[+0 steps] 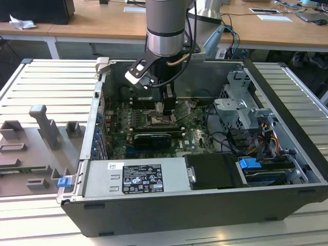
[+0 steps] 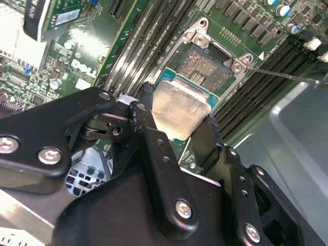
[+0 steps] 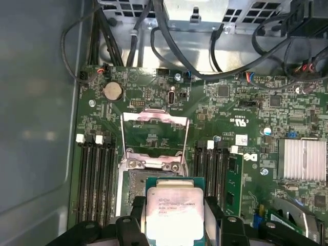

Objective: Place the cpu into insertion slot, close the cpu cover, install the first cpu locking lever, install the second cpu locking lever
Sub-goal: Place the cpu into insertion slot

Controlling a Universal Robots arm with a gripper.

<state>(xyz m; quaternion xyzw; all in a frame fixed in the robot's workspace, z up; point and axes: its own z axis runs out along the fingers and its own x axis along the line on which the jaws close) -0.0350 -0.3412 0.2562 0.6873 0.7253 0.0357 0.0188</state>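
Observation:
My gripper (image 2: pixel 177 117) (image 3: pixel 174 221) is shut on the cpu (image 2: pixel 180 108) (image 3: pixel 173 209), a small square chip with a pale silver face on a green edge, its black fingers (image 2: pixel 154 138) pressing two opposite sides. The chip hangs just above the board, beside and partly over the insertion slot (image 2: pixel 207 65) (image 3: pixel 134 183), whose dark centre lies bare. The cpu cover (image 3: pixel 154 117), a silvery frame, stands swung up on its hinge past the slot. A thin locking lever (image 2: pixel 284 75) sticks out free beside the slot. In the exterior view the gripper (image 1: pixel 165 106) reaches down into the open case over the slot (image 1: pixel 163 121).
Long black memory slots (image 3: pixel 95 179) (image 3: pixel 215 174) flank the socket on both sides. A black graphics card (image 1: pixel 151 138), the power supply (image 1: pixel 136 177), the grey drive cage (image 1: pixel 241 102) and loose cables (image 3: pixel 169 46) crowd the case. Grey fixtures (image 1: pixel 46 128) stand on the table at the exterior view's left.

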